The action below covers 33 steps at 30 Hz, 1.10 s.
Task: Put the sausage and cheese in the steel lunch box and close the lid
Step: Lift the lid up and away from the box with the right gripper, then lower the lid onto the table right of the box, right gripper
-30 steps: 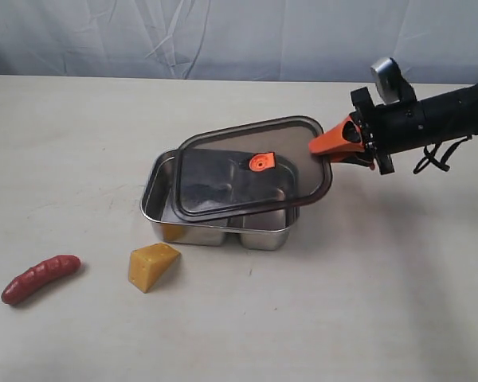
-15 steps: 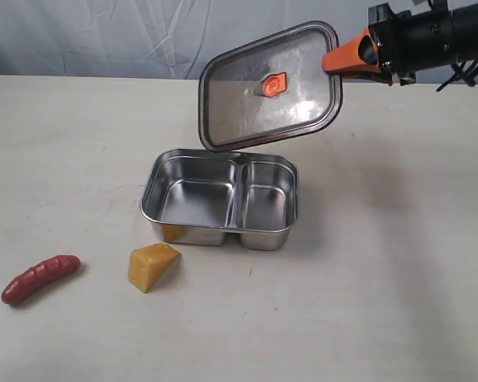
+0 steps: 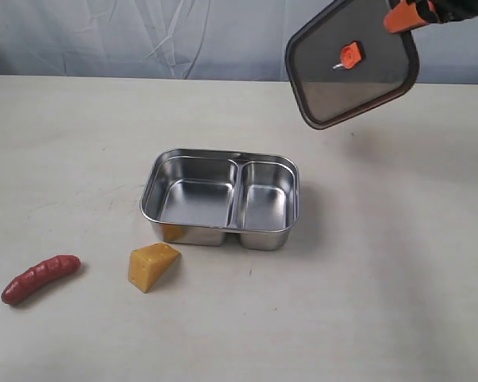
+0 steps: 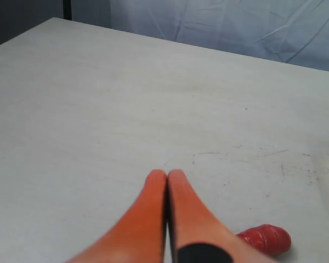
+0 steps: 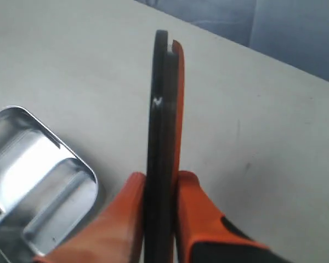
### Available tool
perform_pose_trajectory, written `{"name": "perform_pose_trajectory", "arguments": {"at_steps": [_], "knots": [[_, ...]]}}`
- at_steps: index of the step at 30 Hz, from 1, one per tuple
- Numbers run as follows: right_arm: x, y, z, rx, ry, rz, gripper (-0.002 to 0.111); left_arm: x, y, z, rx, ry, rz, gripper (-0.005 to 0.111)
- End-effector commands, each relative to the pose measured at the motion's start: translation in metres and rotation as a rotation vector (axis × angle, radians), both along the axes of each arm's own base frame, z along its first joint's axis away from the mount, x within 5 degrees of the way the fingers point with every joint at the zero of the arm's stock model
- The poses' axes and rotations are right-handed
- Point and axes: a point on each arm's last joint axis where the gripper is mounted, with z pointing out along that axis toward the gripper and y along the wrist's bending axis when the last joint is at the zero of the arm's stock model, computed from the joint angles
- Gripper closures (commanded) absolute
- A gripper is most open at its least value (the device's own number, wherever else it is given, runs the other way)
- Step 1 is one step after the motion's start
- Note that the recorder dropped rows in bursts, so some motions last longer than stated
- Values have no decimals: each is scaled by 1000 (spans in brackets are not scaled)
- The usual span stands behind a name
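Exterior: dark translucent rounded-rectangle lid [image 3: 352, 68], clamped by right gripper [image 3: 404, 13], had risen higher and rightward, clear of shiny two-compartment steel lunch box [image 3: 223, 235] mid-worktop [image 3: 382, 302]; yellow-orange cheese wedge [image 3: 153, 265] and ridged dark-red sausage [image 3: 40, 278] lay unmoved toward the front-left corner.
Left wrist: left gripper [image 4: 167, 176] was pressed together, empty.
Right wrist: lid stood edge-on between the jaws.

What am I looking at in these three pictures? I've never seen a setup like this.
A robot with two arms, each ending in an orange pincer. The wide picture is from a camera off the arms; the other two are from cameras on each wrist. On the table lie an open, empty steel lunch box, a sausage and a cheese wedge. The right pincer is clamped on the edge of the dark lid, holding it in the air. The left pincer is shut and empty, near the sausage.
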Motion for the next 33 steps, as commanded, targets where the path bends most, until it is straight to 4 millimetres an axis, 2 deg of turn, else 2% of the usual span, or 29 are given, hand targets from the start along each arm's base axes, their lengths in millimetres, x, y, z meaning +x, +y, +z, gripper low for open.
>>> {"name": "perform_pose_trajectory", "arguments": {"at_steps": [1,4,8,15,21,26,30,33], "knots": [[-12,-10,3,-156,25,59,109,0,0,0,7,-14,2,107],[-21,-14,-3,-229,108,117,109,0,0,0,7,-14,2,107],[-22,-14,-3,-238,111,117,109,0,0,0,7,-14,2,107],[-39,6,-12,-318,135,191,109,0,0,0,7,-14,2,107],[-46,10,-22,-533,154,184,109,0,0,0,7,-14,2,107],[-50,14,-18,-639,120,197,109,0,0,0,7,-14,2,107],[-50,13,-16,-817,71,211,109,0,0,0,7,-14,2,107],[-48,15,-15,-818,46,206,109,0,0,0,7,-14,2,107]]}}
